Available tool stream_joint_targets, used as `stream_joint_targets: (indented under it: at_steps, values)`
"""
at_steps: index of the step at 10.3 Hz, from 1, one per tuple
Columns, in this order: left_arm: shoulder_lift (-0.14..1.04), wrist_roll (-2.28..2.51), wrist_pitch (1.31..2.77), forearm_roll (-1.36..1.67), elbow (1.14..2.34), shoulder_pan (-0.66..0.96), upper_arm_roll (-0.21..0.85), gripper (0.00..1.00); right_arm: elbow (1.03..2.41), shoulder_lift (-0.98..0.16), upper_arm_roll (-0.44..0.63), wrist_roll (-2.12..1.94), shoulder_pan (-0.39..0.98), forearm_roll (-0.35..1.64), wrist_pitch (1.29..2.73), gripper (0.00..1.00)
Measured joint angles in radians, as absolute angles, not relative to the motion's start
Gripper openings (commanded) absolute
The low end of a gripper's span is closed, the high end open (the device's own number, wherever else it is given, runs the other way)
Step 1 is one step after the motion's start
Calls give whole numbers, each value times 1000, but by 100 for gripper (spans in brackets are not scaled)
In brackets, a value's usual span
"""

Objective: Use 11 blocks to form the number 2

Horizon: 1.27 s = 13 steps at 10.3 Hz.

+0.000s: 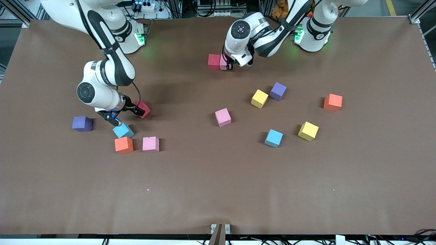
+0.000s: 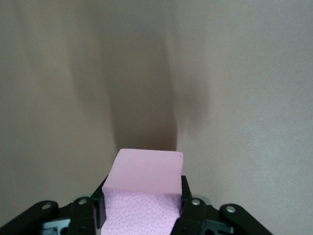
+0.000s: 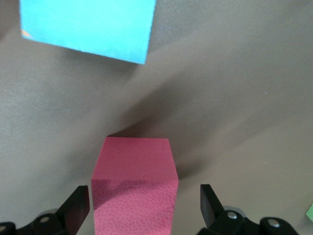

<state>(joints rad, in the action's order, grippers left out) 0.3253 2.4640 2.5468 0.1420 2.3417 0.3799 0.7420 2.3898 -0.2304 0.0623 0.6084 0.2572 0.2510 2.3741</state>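
Foam cubes look light and squishy: left gripper pinches a pink cube by its flat sides near the table's robot-side edge, right gripper gapes around a red cube.

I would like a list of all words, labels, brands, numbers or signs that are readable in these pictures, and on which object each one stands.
No text reads clearly in any view.
Right arm: a line of small dark lettering on the white shell, too small to read.
Left arm: the same kind of lettering, too small to read.
The blocks, such as the pink cube and the red cube, carry no print.
The table carries none.
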Motion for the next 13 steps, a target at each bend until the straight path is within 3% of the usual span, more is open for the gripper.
stream_joint_targets:
  at_steps: [6, 7, 9, 11, 13]
  values:
    - [337, 2468, 2553, 142, 2346, 388, 738, 0, 2399, -247, 59, 584, 262, 251, 2386, 100]
    - [338, 2468, 2553, 142, 2346, 388, 738, 0, 2399, -250, 59, 581, 262, 251, 2392, 80]
    - [347, 2468, 2553, 142, 2347, 388, 737, 0, 2399, -254, 60, 580, 261, 251, 2399, 26]
    - [355, 2468, 2554, 142, 2347, 388, 737, 0, 2398, -253, 60, 580, 259, 252, 2401, 5]
    - [361, 2468, 2554, 142, 2347, 388, 737, 0, 2396, -252, 61, 582, 259, 253, 2401, 3]
